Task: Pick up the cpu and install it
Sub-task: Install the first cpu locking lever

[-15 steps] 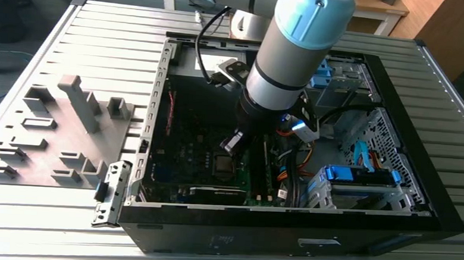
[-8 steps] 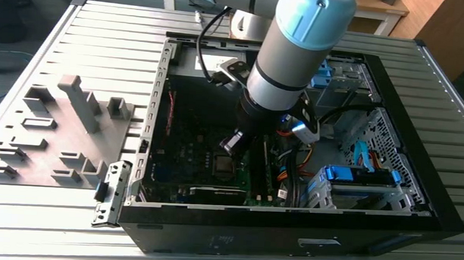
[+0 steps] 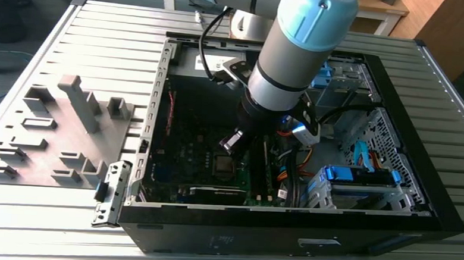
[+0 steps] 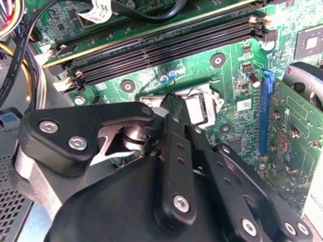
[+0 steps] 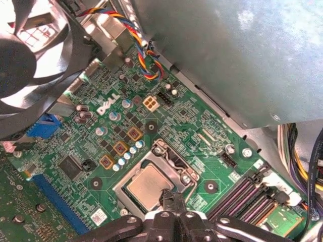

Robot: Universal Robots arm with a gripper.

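the small flat square cpu with the shiny silver-grey metal top (image 5: 148, 187) is sitting in the metal-framed socket (image 5: 171, 164) on the green motherboard (image 5: 126, 126), low and centre in the first wrist view. the black gripper (image 5: 173, 201) is hovering right at the chip's edge, fingertips drawn together with nothing between them, so it looks released. in the exterior view the grey and light-blue arm (image 3: 295, 56) is reaching down into the open black computer case (image 3: 422, 146). seems like the seating step, and the chip looks to be lying flat in its socket.
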